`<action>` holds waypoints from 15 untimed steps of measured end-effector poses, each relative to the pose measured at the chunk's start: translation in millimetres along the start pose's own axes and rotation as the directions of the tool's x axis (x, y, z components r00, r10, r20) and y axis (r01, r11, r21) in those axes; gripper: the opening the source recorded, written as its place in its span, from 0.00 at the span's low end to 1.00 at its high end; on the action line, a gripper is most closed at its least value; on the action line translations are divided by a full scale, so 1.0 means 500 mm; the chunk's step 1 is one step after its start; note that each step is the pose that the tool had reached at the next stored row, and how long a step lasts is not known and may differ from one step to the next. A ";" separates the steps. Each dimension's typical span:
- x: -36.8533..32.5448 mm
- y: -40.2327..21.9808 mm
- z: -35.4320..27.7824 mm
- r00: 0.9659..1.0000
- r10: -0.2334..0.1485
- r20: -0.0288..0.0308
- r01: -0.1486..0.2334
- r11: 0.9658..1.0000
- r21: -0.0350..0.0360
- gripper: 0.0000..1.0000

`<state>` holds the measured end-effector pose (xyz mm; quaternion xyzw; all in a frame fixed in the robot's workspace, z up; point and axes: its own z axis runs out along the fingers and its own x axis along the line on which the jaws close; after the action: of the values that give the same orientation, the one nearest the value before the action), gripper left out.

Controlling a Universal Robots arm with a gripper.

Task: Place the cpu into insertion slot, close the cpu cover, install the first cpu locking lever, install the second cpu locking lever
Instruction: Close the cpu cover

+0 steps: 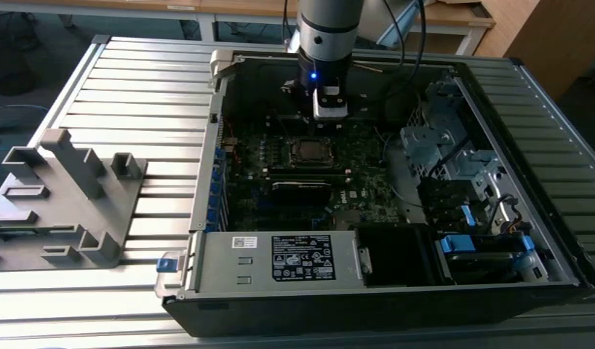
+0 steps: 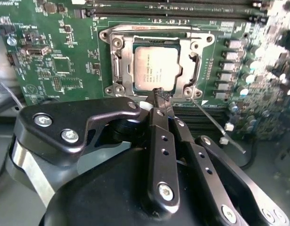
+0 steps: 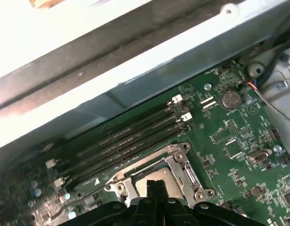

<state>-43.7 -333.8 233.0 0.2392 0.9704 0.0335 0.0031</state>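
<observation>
Silver-topped cpu (image 2: 156, 68) is sitting down in the socket (image 2: 112, 43). The shiny cover (image 2: 127, 63) lies flat over it, so you only see the chip through the cover's square window. The fingers (image 2: 156, 122) are pinched together with nothing visible between them. The gripper (image 2: 160, 95) has its tip right at the socket's edge, touching the frame or just off it, honestly can't tell which. One thin wire lever (image 2: 215, 123) sticks out from a socket corner at an angle, clear of the frame, so it's not latched down. I can't make out whether another lever runs along the far side of the socket.

In the first wrist view the gripper (image 3: 154, 186) hides the near part of the socket and a good chunk of the chip, and the rest is cut off at the picture's edge. Long black memory slots (image 3: 130, 141) run just beside the socket. A coin battery (image 3: 231, 99) sits well apart from the socket on the green board (image 3: 258, 188).

In the exterior view the arm (image 1: 329, 29) comes straight down into the open computer case (image 1: 559, 218) and ends over the socket's edge. The socket itself is just a small dark square there, with no detail to read. A grey plastic rack (image 1: 65, 196) stands on the slatted table (image 1: 132, 87) outside the case, well apart from the socket.
</observation>
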 end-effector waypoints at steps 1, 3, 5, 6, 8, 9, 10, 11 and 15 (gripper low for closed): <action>0.000 0.000 0.000 1.000 -0.013 0.000 0.013 1.000 0.004 0.11; 0.000 0.000 0.000 0.999 -0.037 0.001 0.037 0.999 0.012 0.11; 0.000 0.000 0.001 0.998 -0.061 0.001 0.061 0.998 0.021 0.11; 0.000 0.000 0.001 0.997 -0.074 0.001 0.074 0.997 0.025 0.11; 0.000 0.000 0.001 0.994 -0.107 0.000 0.107 0.994 0.028 0.11; 0.000 0.000 0.001 0.992 -0.124 -0.001 0.124 0.992 0.028 0.11; 0.000 0.000 0.001 0.990 -0.143 -0.003 0.143 0.989 0.028 0.11; 0.000 0.000 0.002 0.987 -0.160 -0.004 0.160 0.987 0.028 0.11; 0.000 0.000 0.003 0.973 -0.232 -0.009 0.232 0.972 0.028 0.11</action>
<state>-43.7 -333.8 231.5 0.1242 0.9921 0.0197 0.0010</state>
